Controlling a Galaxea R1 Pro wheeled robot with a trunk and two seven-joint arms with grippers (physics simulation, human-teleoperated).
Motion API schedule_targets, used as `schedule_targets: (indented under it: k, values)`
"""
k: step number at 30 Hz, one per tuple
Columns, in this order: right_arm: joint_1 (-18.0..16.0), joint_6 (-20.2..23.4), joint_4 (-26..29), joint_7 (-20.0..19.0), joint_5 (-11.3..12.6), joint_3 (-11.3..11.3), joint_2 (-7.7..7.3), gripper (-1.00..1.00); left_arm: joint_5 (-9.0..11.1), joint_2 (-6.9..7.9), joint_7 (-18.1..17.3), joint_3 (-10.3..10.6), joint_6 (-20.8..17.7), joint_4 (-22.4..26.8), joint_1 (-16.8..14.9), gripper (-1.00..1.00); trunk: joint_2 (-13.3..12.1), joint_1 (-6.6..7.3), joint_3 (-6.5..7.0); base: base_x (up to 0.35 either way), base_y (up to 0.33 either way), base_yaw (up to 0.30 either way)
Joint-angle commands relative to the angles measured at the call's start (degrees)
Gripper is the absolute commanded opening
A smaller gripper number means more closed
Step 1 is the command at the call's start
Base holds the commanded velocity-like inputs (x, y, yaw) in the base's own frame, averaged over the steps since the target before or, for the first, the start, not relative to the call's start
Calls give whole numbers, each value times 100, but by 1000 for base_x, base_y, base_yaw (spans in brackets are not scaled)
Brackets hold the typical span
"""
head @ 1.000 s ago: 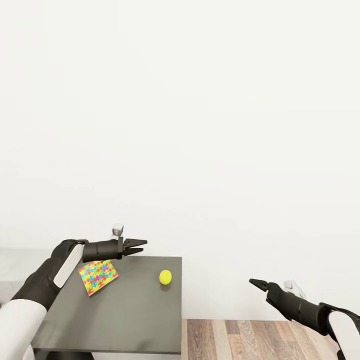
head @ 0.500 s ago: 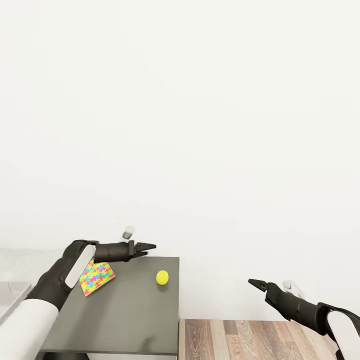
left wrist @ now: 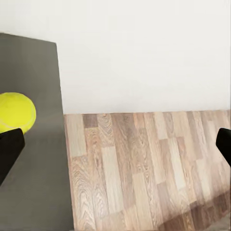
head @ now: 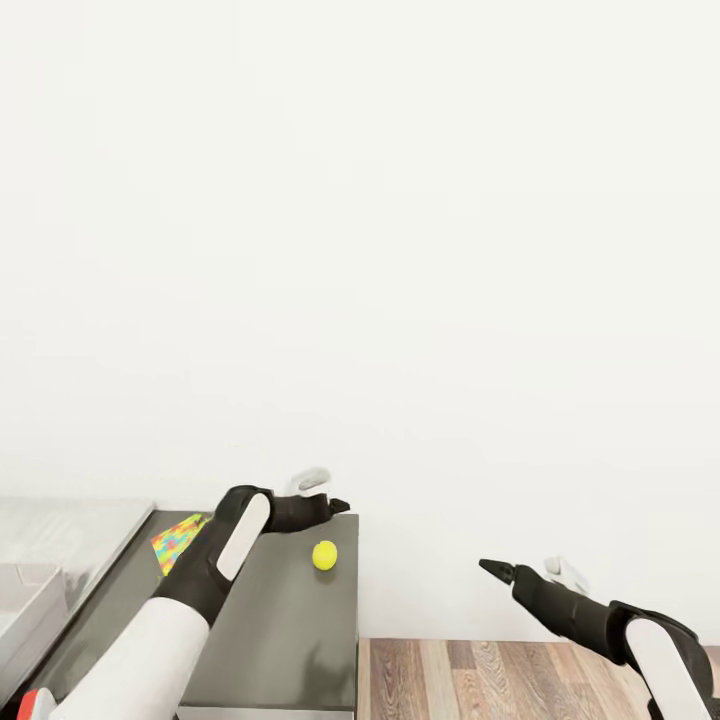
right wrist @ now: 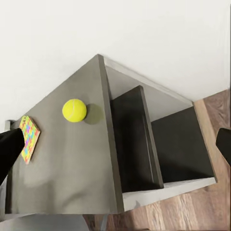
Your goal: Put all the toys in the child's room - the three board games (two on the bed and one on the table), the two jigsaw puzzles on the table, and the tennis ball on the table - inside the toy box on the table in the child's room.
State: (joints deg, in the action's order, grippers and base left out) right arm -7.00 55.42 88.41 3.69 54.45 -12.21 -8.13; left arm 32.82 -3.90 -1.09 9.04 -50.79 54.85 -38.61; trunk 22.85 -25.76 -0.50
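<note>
Tennis ball (head: pixel 324 555) sits alone near the far right corner of a dark grey cabinet top (head: pixel 290 630), close to the white wall (head: pixel 400 250). At the far left of the head view, the flared edge of the light grey toy box (head: pixel 22 612) rests on the pale grey table (head: pixel 80 525), which adjoins the cabinet's left side. A jigsaw puzzle (head: pixel 177 541) lies flat on the cabinet top next, one corner pointing toward the far edge; the left forearm covers its right side. The left arm reaches diagonally across the cabinet, white upper sleeve low, black forearm rising toward the wall, and the left gripper (head: pixel 335 506) hangs above the far edge just beyond the ball. In the left wrist view its dark fingertips (left wrist: pixel 9 149) stand wide apart with nothing between them, the ball beside one tip and wood floor (left wrist: pixel 144 168) past the cabinet edge. Right of the cabinet, plank flooring runs to the wall. The right arm extends low over that floor, well apart from the cabinet, its forearm pointing left, and the right gripper (head: pixel 497 570) holds nothing. The right wrist view shows its fingertips (right wrist: pixel 10 144) spread wide, looking down on the cabinet top, ball, puzzle and the cabinet's open side compartments (right wrist: pixel 159 144). Round, the ball has no long axis.
</note>
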Motion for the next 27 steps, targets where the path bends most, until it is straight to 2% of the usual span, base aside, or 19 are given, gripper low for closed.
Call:
schedule_targets:
  k: [1,5,8,10,13,27]
  values:
    - [-1,-38,2,36,-25,9,-5,100,-11,-92,220,32,77,-160,-12,100,7,-3,-5,0,0,0]
    - [4,-128,1,30,-264,16,-6,100,-36,-329,581,210,217,-597,-49,100,7,-3,-5,0,0,0]
    - [5,-146,-35,33,-334,13,0,100,-186,-451,735,334,251,-710,-89,100,7,-3,-5,0,0,0]
    - [6,-151,-46,35,-348,16,5,100,-295,-473,795,361,277,-756,-187,100,7,-3,-5,0,0,0]
    - [2,-148,-41,30,-353,3,3,100,-352,-469,827,376,436,-814,-256,100,7,-3,-5,0,0,0]
    - [-3,-158,-23,52,-356,-1,0,100,-342,-446,831,362,546,-870,-289,100,7,-3,-34,0,0,0]
